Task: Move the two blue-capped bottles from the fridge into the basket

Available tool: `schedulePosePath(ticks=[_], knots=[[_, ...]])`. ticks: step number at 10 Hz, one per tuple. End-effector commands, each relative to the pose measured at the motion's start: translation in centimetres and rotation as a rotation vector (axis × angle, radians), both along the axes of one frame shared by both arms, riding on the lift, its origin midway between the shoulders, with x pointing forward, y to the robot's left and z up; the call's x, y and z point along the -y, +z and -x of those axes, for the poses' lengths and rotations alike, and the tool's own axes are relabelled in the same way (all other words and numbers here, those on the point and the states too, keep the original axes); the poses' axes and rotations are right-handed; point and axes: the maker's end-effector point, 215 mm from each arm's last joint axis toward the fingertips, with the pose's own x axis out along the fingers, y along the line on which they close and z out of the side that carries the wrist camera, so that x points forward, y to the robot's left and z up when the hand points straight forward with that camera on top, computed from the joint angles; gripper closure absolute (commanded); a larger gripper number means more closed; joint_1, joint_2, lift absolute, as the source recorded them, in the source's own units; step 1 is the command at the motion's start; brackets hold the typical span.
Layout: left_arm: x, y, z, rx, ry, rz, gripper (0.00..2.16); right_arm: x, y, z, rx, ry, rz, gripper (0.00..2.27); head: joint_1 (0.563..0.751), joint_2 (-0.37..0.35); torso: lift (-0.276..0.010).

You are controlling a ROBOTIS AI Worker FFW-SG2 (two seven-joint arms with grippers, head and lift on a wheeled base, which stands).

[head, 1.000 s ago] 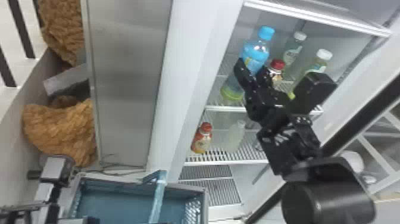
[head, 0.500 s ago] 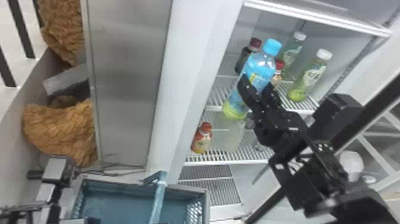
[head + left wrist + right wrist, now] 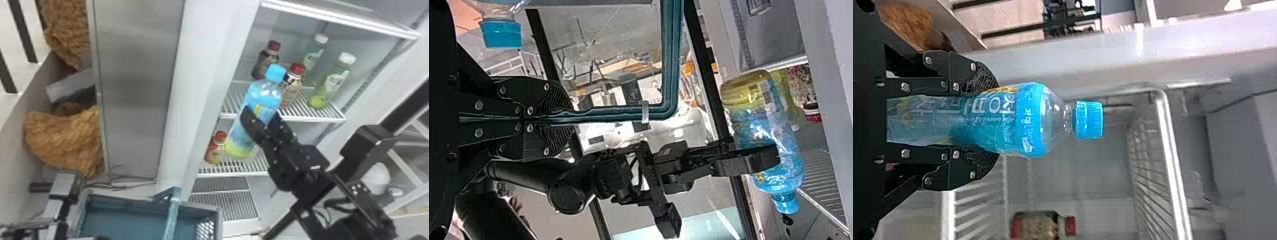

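To the left of the grey panel [image 3: 137, 89] is brown shaggy material [image 3: 65, 140], perhaps cloth; farther left, black bars [image 3: 22, 30] cross a pale floor [image 3: 9, 44]. Dark cables [image 3: 110, 187] lie below the panel.

In the right wrist view, the blue-capped bottle [image 3: 1058, 120] carries a label [image 3: 1003, 122] with large pale Korean characters, a line of tiny white lettering along them, and white script on the bright blue band [image 3: 1034, 120] near its shoulder. In the head view, dark characters stand on the white label [image 3: 337, 80] of a white-capped green bottle [image 3: 319, 99]; print on the orange-red bottle's label [image 3: 216, 152] is too small to make out
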Motion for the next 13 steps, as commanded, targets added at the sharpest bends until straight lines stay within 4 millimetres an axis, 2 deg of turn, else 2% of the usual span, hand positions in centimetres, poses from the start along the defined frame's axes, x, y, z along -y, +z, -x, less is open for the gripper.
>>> schedulePosePath(ticks=[1, 3, 6, 8, 9, 11, 12, 13], knots=[[-0.2, -0.1, 0.0, -0.002, 0.002, -0.003, 1.21, -2.2, -0.9, 1.5, -0.04, 0.054, -0.025, 1.28, 0.695, -0.35, -0.076], [-0.3, -0.1, -0.2, -0.002, 0.007, -0.002, 1.21, -5.6, -1.9, 3.9, -0.1, 0.148, -0.072, 1.28, 0.695, -0.35, -0.076], [-1.1, -0.1, -1.0, -0.001, 0.035, -0.002, 1.21, -8.2, -3.3, 7.3, -0.184, 0.222, -0.117, 1.28, 0.695, -0.335, -0.076], [-0.9, 0.5, -0.7, -0.003, 0.029, 0.02, 1.21, -9.1, -4.6, 8.2, -0.219, 0.256, -0.131, 1.28, 0.695, -0.313, -0.076], [-0.5, 1.6, -0.1, -0.007, 0.008, 0.059, 1.21, -9.2, -5.6, 8.3, -0.238, 0.262, -0.132, 1.28, 0.695, -0.307, -0.076], [-0.2, 2.3, 0.4, -0.012, -0.011, 0.088, 1.21, -9.4, -7.3, 7.8, -0.249, 0.266, -0.142, 1.27, 0.695, -0.316, -0.076], [0.2, 3.1, 1.0, -0.017, -0.031, 0.12, 1.21, -9.7, -8.5, 7.4, -0.262, 0.286, -0.151, 1.1, 0.695, -0.32, -0.076], [0.5, 4.0, 1.5, -0.019, -0.05, 0.151, 1.21, -9.9, -9.8, 7.2, -0.278, 0.304, -0.159, 0.74, 0.695, -0.321, -0.076]])
